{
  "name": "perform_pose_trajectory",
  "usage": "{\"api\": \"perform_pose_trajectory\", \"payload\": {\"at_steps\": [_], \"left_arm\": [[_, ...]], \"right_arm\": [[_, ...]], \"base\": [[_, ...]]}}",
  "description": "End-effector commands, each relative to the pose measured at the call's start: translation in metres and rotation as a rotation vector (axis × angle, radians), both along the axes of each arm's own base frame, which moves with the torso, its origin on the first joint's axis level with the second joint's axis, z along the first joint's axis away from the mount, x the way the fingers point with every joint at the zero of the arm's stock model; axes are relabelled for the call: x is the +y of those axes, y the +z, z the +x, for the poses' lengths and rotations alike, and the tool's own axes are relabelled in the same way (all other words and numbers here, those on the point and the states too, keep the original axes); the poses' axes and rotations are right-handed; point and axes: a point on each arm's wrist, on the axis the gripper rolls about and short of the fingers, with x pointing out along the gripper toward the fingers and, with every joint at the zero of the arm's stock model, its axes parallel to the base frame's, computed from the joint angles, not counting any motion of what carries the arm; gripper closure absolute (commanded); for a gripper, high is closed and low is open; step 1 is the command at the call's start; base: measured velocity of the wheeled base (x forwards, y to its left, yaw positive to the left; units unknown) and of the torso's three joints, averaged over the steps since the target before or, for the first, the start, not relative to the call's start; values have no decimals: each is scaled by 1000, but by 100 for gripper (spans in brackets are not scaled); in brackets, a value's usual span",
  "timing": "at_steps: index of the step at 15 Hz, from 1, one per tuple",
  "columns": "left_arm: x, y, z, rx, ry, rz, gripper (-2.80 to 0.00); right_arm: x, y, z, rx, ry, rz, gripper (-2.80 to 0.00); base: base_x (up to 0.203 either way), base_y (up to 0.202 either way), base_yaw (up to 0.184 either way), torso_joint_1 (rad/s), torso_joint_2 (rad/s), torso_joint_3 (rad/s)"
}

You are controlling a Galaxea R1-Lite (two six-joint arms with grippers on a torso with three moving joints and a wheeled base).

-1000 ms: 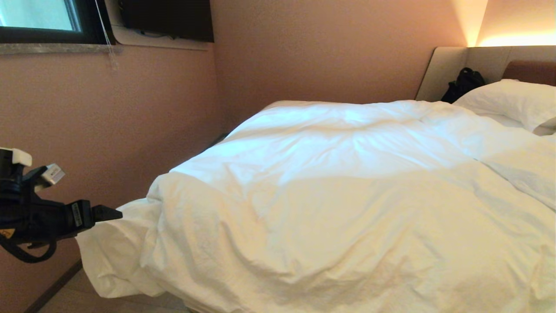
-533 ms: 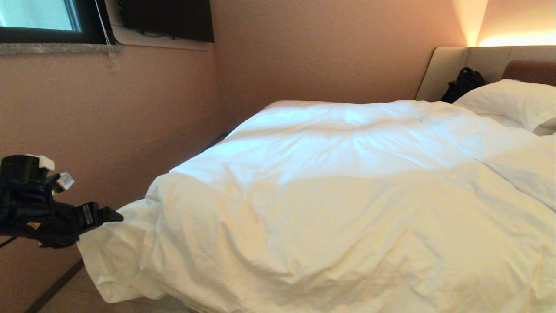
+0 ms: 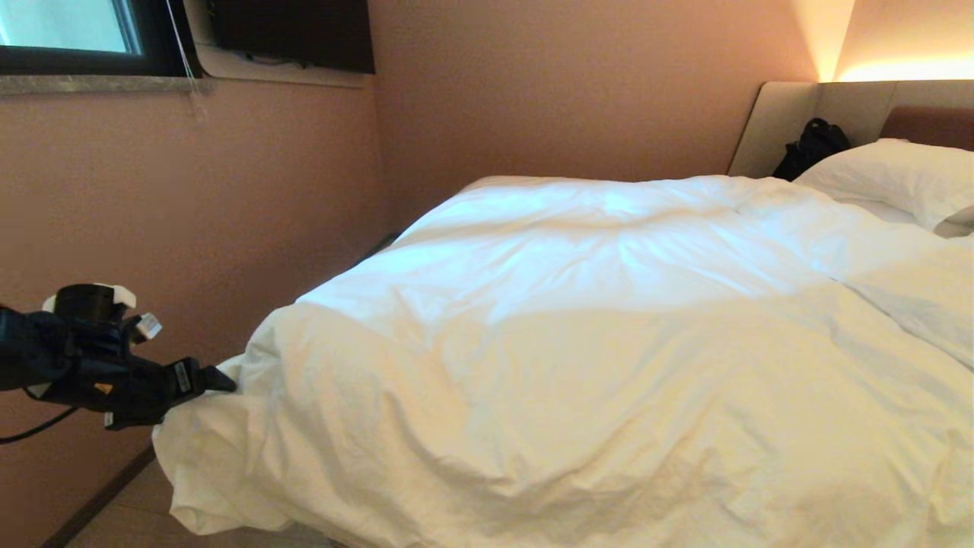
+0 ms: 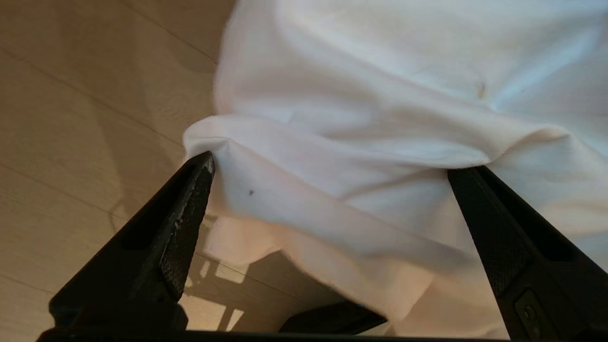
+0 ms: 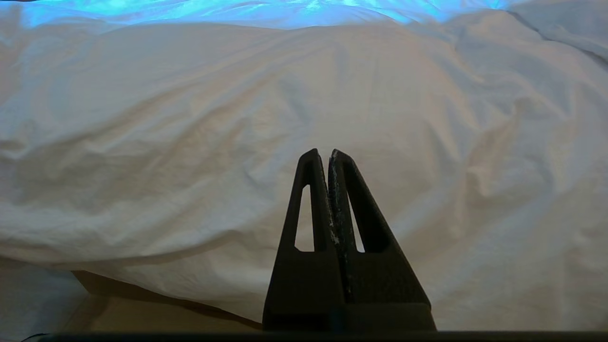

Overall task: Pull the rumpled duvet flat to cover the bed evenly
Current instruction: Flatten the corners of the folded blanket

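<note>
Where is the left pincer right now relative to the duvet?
In the head view the left pincer sits low on the left side, at the duvet's overhanging corner near the wall; the left wrist view shows its fingers spread wide around that fold.

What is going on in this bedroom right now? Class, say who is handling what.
A robot is making the bed. Its left gripper is at the corner of the white duvet that hangs off the bed's foot, fingers spread wide on either side of a bunched fold, not yet closed on it. The right gripper is shut and empty, idle before the duvet's near side. The duvet covers most of the mattress but is creased, and a pillow lies by the headboard.
</note>
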Motion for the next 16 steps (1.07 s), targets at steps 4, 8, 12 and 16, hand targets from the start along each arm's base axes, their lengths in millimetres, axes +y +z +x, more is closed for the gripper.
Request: {"api": "perform_pose_trajectory", "payload": {"at_steps": [4,8,12,16], "left_arm": [[-27,0,25,-15,-96,6,-280],[-35,-16,32,22,-121,0,-280],[-36,-29,35,53,-137,0,-280],[-37,-34,36,64,-152,4,-280]], "right_arm": [[0,0,0,1,1,-1,0],[0,0,0,1,1,-1,0],[0,0,0,1,0,-1,0],[0,0,0,1,1,-1,0]], "base": [[0,0,0,0,0,0],[0,0,0,0,0,0],[0,0,0,0,0,0],[0,0,0,0,0,0]]}}
